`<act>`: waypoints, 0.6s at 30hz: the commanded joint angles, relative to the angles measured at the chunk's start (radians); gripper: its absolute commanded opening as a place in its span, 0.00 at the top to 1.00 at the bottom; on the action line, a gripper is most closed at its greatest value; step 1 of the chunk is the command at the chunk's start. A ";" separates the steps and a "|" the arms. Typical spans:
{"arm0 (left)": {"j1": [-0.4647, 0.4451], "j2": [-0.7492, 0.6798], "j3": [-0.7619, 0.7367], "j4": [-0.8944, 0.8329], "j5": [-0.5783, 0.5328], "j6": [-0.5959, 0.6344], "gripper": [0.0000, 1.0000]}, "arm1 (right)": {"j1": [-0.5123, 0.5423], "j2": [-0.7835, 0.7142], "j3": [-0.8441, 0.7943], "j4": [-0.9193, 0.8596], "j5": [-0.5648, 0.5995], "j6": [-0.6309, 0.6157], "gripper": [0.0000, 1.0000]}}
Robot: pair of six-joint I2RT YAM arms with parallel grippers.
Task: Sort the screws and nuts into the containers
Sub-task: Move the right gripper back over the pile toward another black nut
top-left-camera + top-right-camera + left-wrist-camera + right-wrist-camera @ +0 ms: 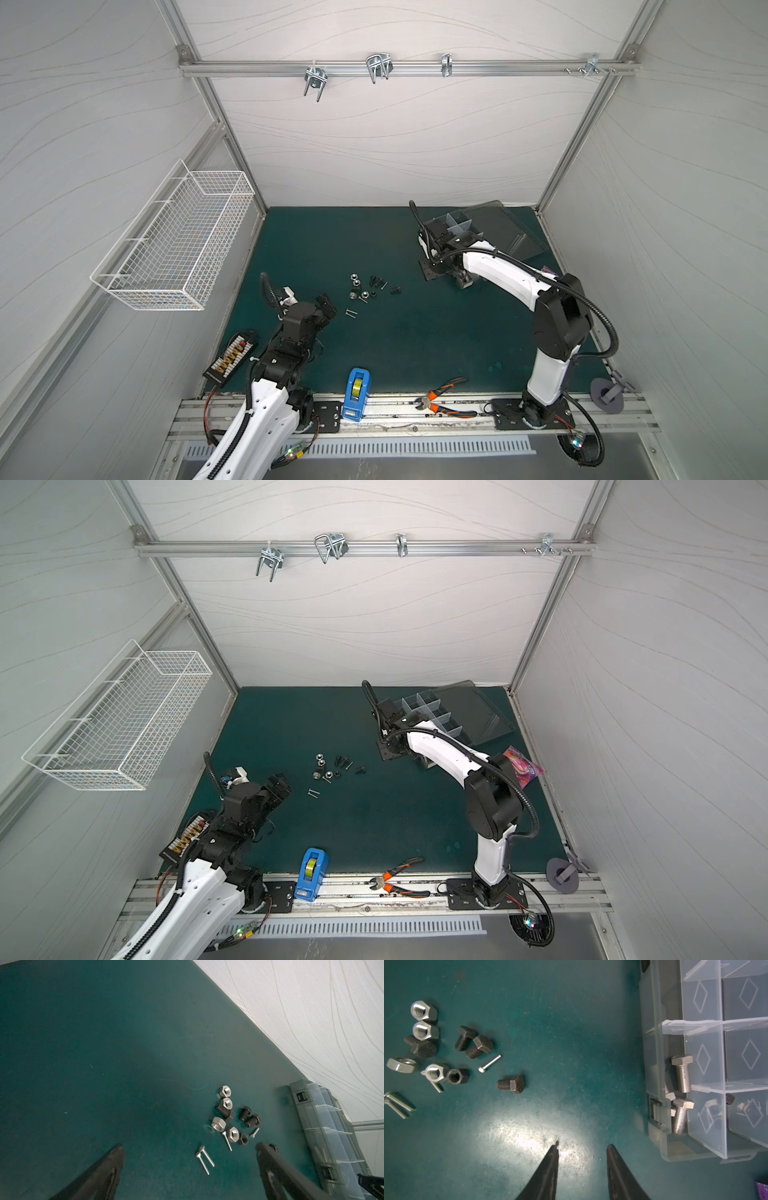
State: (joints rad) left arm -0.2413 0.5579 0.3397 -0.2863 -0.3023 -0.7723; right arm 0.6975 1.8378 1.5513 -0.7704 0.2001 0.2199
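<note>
Loose screws and nuts (pixel 368 286) lie in a cluster at mid-mat. The right wrist view shows silver nuts (pixel 423 1011), a black nut (pixel 457 1076), black bolts (pixel 475 1046) and thin silver screws (pixel 397 1104). A single black bolt (pixel 511 1084) lies apart from them. The containers are compartments of a clear organizer box (pixel 654 1043) at the back right; one holds silver bolts (pixel 682 1076). My right gripper (pixel 584 1144) is open and empty over bare mat between cluster and box. Left of the cluster, my left gripper (pixel 189 1145) is wide open, near two thin screws (pixel 204 1159).
A white wire basket (pixel 178 245) hangs on the left wall. A blue tape dispenser (pixel 356 392) and orange-handled pliers (pixel 444 399) lie at the front edge. A pink packet (pixel 521 766) sits right of the box, whose lid (pixel 469 712) lies open.
</note>
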 commanded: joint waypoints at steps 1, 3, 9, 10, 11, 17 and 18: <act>-0.001 -0.004 0.009 0.035 -0.011 -0.016 0.00 | 0.013 0.012 0.024 -0.031 -0.015 0.011 0.59; -0.001 0.000 0.008 0.039 -0.013 -0.019 0.00 | 0.027 0.023 0.031 -0.029 -0.029 0.015 0.59; -0.001 0.016 0.007 0.052 -0.009 -0.017 0.00 | 0.102 0.088 0.075 -0.036 -0.036 0.019 0.60; -0.001 0.019 0.007 0.052 -0.008 -0.017 0.01 | 0.115 0.101 0.088 -0.037 -0.038 0.019 0.60; -0.001 0.019 0.007 0.052 -0.005 -0.017 0.00 | 0.129 0.115 0.100 -0.036 -0.041 0.020 0.60; -0.001 0.012 0.001 0.054 -0.003 -0.021 0.00 | 0.200 0.203 0.173 -0.034 -0.062 0.008 0.61; -0.001 0.009 -0.001 0.052 -0.003 -0.022 0.00 | 0.209 0.217 0.185 -0.034 -0.065 0.005 0.61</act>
State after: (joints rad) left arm -0.2413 0.5758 0.3397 -0.2779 -0.2993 -0.7788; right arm 0.8810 2.0171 1.6997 -0.7815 0.1547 0.2314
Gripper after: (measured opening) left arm 0.996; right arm 0.395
